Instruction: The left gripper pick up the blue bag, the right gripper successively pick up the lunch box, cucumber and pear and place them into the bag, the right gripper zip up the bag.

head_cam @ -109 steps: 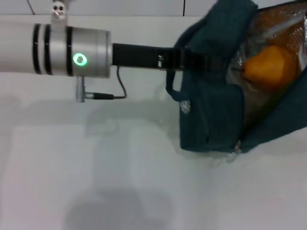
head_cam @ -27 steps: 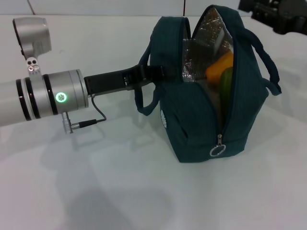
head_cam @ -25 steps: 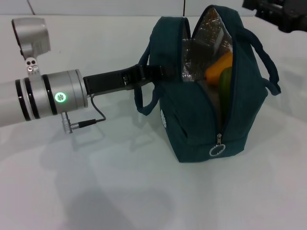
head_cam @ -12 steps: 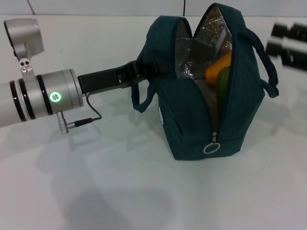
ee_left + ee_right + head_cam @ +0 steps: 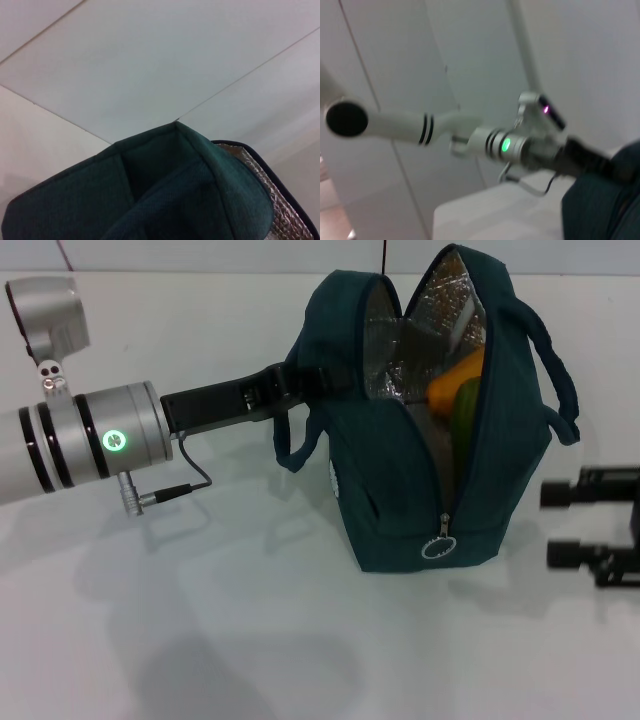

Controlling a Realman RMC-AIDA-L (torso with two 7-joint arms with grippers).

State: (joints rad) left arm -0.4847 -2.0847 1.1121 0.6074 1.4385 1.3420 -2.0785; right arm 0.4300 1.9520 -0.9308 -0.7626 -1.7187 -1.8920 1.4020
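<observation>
Right gripper (image 5: 552,524) now beside the bag (image 5: 400,490), at its zipper end well above the table (image 5: 300,640), fingers (image 5: 572,493) apart and pointing at the bag; 1 second ago up at the far right corner behind the handle, half a second ago level with the bag's upper part. Bag upright on the table with mouth gaping, no longer tipped on its side as 4 seconds ago; shifted slightly left since 1 second ago. Left gripper (image 5: 318,382) drawn a little left along with the bag.
</observation>
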